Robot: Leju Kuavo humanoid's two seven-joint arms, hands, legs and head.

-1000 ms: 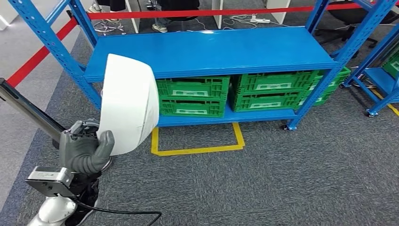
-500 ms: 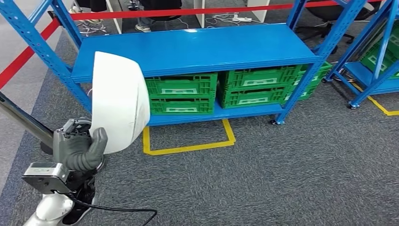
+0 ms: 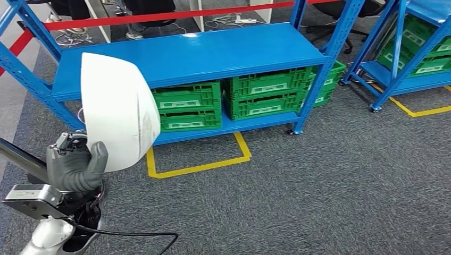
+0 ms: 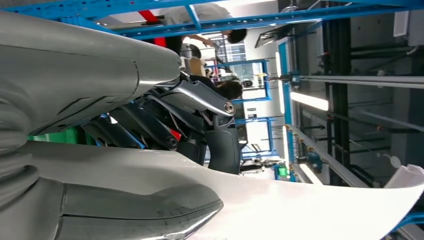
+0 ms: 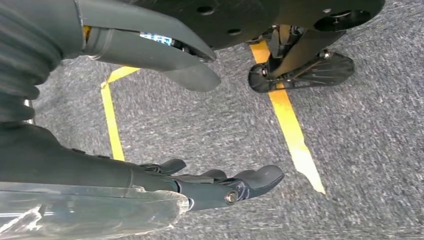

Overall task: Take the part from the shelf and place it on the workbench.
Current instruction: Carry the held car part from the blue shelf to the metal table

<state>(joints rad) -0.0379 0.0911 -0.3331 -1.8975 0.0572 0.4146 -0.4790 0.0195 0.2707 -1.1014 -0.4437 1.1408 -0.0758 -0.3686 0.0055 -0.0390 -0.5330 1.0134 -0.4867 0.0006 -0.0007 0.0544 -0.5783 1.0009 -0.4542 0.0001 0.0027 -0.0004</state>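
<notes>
Left hand [image 3: 74, 167] is gripping the white curved part [image 3: 118, 110] by its lower edge, thumb over the face, holding it upright out in front of the blue shelf's [image 3: 186, 56] front left corner, clear of the top board. Right hand [image 5: 220, 186] is hanging over the carpet, fingers apart, holding nothing. Step looks like carrying: part already off the shelf. Green crates [image 3: 223, 98] are sitting on the lower board. Workbench not visible, so next move calls for turning toward it while keeping the grip firm.
</notes>
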